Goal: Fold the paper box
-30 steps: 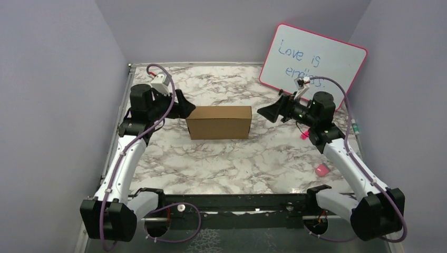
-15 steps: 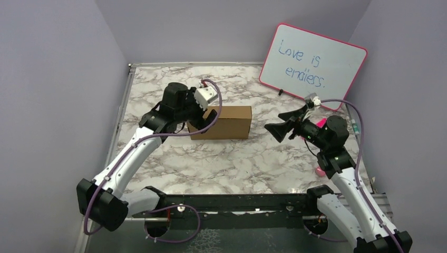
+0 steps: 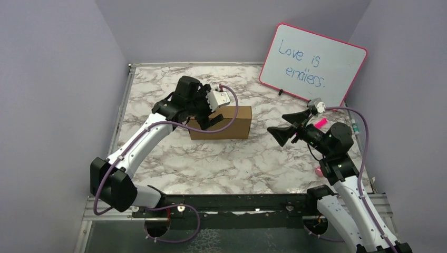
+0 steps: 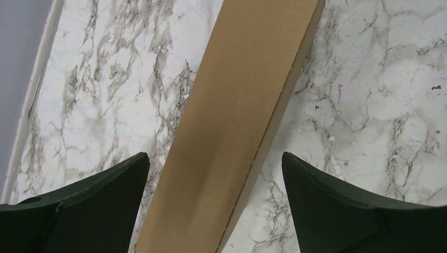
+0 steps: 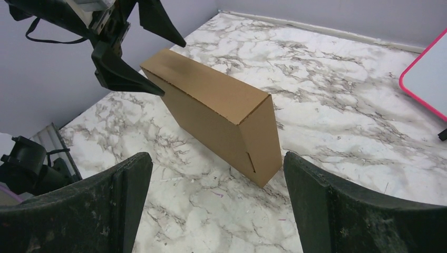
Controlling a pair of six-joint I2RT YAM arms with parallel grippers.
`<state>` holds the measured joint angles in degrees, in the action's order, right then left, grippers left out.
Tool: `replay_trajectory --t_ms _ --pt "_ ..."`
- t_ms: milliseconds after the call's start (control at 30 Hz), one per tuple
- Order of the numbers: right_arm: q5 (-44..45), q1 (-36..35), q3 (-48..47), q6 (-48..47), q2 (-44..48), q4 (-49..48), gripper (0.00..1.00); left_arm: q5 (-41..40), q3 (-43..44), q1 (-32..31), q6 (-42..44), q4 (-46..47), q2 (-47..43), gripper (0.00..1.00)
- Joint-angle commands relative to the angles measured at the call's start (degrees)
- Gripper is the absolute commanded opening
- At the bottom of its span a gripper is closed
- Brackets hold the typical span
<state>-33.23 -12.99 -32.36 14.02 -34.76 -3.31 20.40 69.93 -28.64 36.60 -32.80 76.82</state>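
Note:
The paper box (image 3: 226, 122) is a closed plain brown cardboard box lying on the marble table. It also shows in the left wrist view (image 4: 237, 116) and the right wrist view (image 5: 216, 113). My left gripper (image 3: 210, 117) is open and hangs over the box's left end, one finger on each long side, apart from the cardboard (image 4: 215, 168). My right gripper (image 3: 283, 130) is open and empty, to the right of the box and apart from it, pointing at its right end (image 5: 217, 164).
A pink-framed whiteboard (image 3: 312, 66) with blue writing leans at the back right. Small pink bits (image 3: 319, 171) lie on the table by the right arm. Purple walls close in the table on three sides.
My left arm has shifted a little further right over the box's left end and turned its gripper. My right arm has pulled back toward the near right. The box has stayed put.

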Motion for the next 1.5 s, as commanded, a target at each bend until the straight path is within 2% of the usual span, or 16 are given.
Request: replay_trajectory --t_ms 0,200,400,633,700,767,1000,1233,1467 --pt "1.62 0.22 0.8 -1.46 1.04 1.11 1.0 4.25 3.12 -0.27 5.57 -1.22 3.33 0.96" --pt "1.76 0.25 0.82 -1.72 1.16 1.37 1.0 5.56 4.52 -0.27 5.97 -2.54 7.44 0.92" --pt "1.9 0.25 0.97 -1.8 1.32 1.55 1.0 3.8 5.39 -1.28 4.45 -2.54 8.25 0.75" --pt "2.03 0.25 1.14 -1.66 1.41 1.42 1.0 -5.41 3.83 -5.05 4.96 -1.16 5.38 0.51" --pt "2.05 0.24 1.24 -1.64 1.36 1.33 1.0 -9.75 2.7 -5.86 4.26 1.05 4.12 0.45" --pt "2.05 0.25 1.31 -1.56 1.33 1.22 1.0 -15.53 0.24 -6.53 3.37 5.46 2.57 0.43" --pt "2.53 0.25 1.34 -1.33 1.06 1.27 1.0 -29.65 -9.54 -10.36 4.28 23.48 -0.97 0.42" --pt "3.49 0.23 1.48 -1.63 1.96 1.65 1.0 -40.01 -21.93 -16.6 11.64 42.09 -1.36 0.44" --pt "3.17 0.21 1.66 -1.59 1.57 1.07 1.0 -45.38 -25.57 -19.92 14.3 44.65 0.79 0.52"
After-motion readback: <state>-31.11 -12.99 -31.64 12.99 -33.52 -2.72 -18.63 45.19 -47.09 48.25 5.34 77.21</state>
